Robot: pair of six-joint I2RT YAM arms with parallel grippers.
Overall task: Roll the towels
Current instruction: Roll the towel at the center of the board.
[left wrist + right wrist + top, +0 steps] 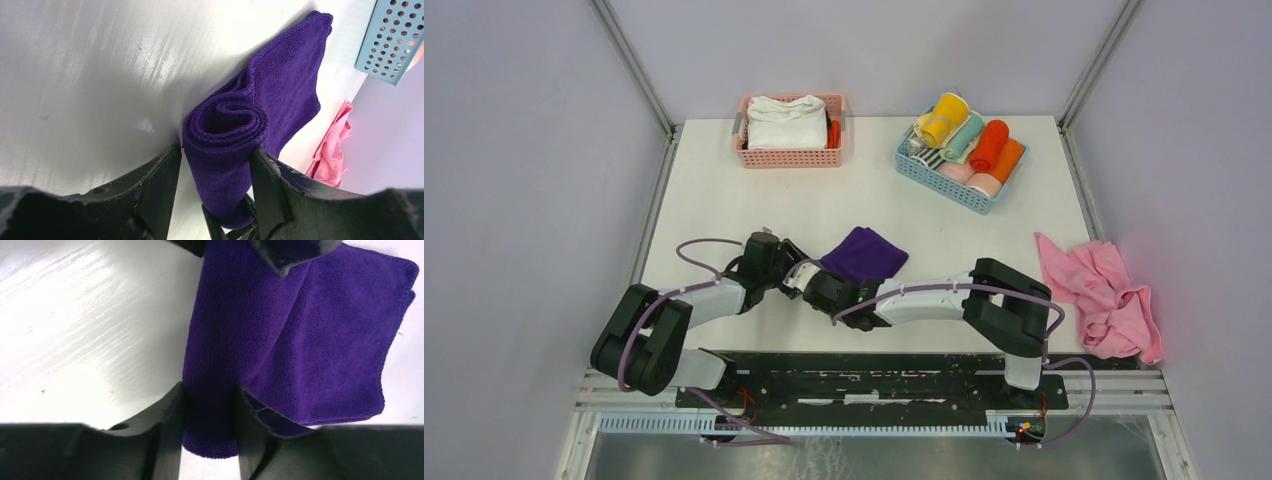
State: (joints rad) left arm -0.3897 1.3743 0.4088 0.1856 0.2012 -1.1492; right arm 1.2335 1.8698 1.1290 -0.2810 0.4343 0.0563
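Curling spirally, plush purple towel (280,95), stitched hem

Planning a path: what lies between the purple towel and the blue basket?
Nothing: bare table between purple towel and blue basket, shown in the top view.

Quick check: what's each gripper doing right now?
Left gripper: open around the rolled end of the purple towel.
Right gripper: closed on the same towel's rolled edge.

A white table (754,200) carries a pink basket (789,158) and a blue basket (936,177) at its far edge. A partly rolled purple towel (864,252) lies near its middle, a crumpled pink cloth (1104,295) at its right edge.
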